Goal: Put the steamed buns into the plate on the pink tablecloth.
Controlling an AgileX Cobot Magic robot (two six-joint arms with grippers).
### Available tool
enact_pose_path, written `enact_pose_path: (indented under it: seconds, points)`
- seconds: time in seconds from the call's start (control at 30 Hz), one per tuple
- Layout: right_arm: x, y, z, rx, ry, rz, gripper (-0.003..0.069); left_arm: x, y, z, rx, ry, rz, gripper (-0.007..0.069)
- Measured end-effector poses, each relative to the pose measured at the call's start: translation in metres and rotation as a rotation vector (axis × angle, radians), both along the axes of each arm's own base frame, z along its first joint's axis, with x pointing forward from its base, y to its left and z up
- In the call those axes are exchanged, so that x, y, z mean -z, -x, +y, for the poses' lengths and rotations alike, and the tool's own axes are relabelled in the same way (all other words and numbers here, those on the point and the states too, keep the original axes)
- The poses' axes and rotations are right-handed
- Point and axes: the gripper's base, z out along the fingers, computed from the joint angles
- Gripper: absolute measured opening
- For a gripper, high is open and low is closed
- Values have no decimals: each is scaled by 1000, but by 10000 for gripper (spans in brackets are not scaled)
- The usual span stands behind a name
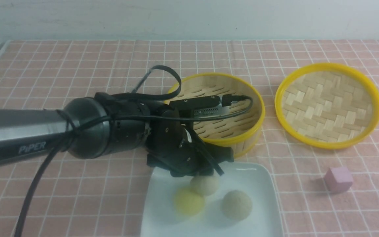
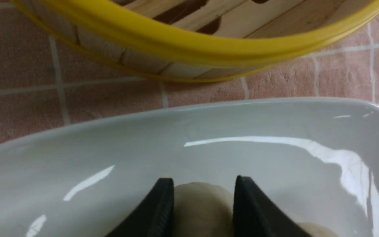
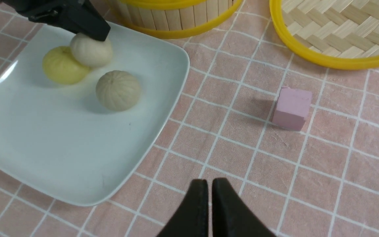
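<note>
Already 3 steamed buns [image 1: 237, 204] lie in the plate [image 1: 258, 184]; left fingers [image 2: 161, 207] straddle 1, grip unclear; right fingers [image 3: 198, 200] closed, empty.

You see the left gripper [image 2: 204, 180] low over a shiny white plate [image 2: 110, 131]. Its two black fingers [image 2: 160, 207] stand apart, and a pale bun [image 2: 202, 210] shows between them. Past the plate's edge lies the pink tablecloth [image 2: 21, 72] with thin white lines. On it, close by, stands a bamboo basket [image 2: 176, 46] with a yellow rim.
</note>
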Motion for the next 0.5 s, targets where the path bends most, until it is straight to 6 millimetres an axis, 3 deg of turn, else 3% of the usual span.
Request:
enact_pose_path:
  seconds: [0.07,0.17,0.33,0.5]
  points:
    - [-13,9,-9,9,1,11,-8,-1,-1,-1,0,2,1,335]
    - [-20,17,-16,19,8,22,-9,-6,-2,-2,2,3,3,356]
    - [-20,28,-28,38,32,46,-8,-31,-3,-4,30,30,-52,366]
    - [-21,33,-33,40,15,25,-6,-70,5,3,72,51,-126,359]
